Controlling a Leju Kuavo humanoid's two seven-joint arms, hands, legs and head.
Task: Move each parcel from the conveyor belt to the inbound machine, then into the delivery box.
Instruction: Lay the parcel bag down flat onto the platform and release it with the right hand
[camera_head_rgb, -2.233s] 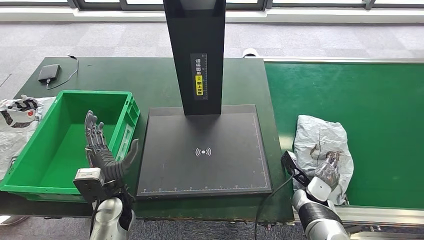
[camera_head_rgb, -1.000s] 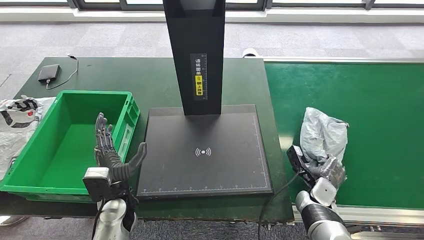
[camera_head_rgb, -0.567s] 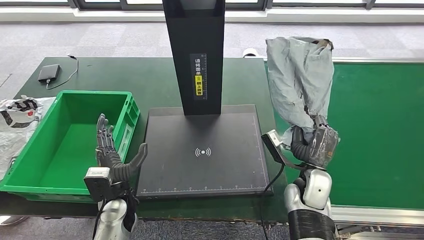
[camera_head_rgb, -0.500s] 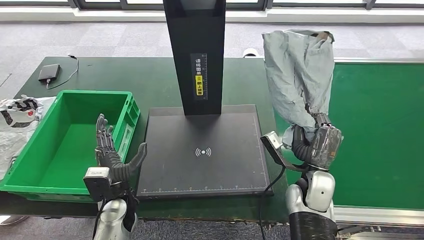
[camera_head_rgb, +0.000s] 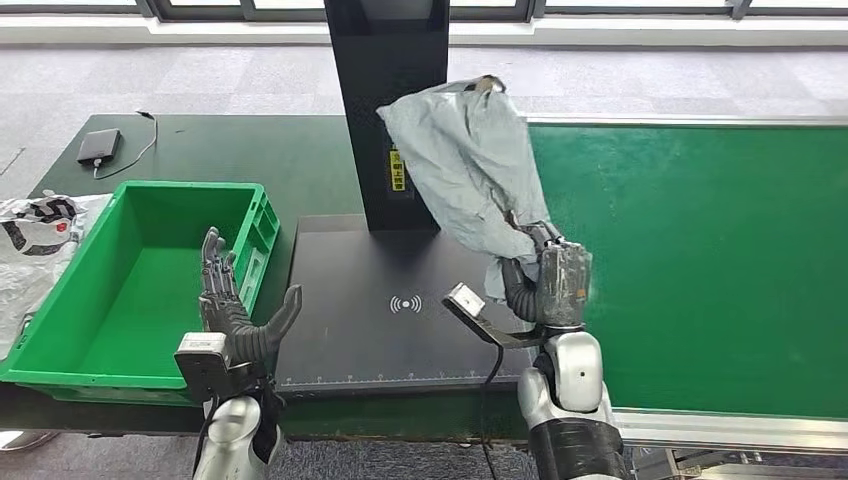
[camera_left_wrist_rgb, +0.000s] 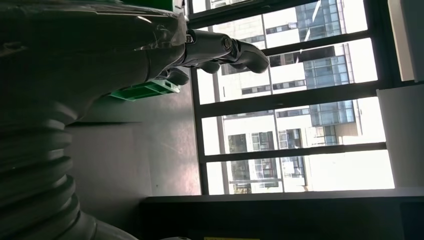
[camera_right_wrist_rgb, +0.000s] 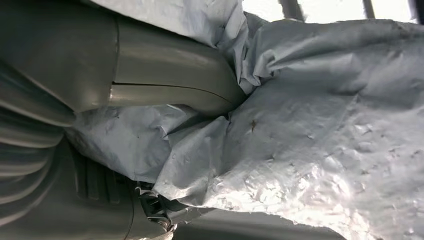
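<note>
**Grey parcel held up over the inbound machine**

The conveyor belt (camera_head_rgb: 700, 250) runs along my right, its green band bare where I can see it. To its left lies the dark green surface (camera_head_rgb: 230, 150), and on it stands the inbound machine (camera_head_rgb: 400, 300): a flat black plate with a signal mark near its middle and a tall black post rising from its far edge. At the surface's near left corner sits the green delivery box (camera_head_rgb: 130, 280). A crumpled bag (camera_head_rgb: 35, 225) lies just past the box, at the left edge.

The parcel (camera_head_rgb: 465, 160), a wrinkled grey bag, stands up in the air above the right half of the machine's plate, its top leaning toward the post. My right hand (camera_head_rgb: 545, 280) grips its lower end; in the right wrist view my thumb presses into the grey film and the fingers (camera_right_wrist_rgb: 160, 207) are wrapped under it.

My left hand (camera_head_rgb: 235, 310) is raised at the box's right wall, fingers spread, thumb out, holding nothing.

A small black device (camera_head_rgb: 98, 145) with a cable lies at the far left corner.
</note>
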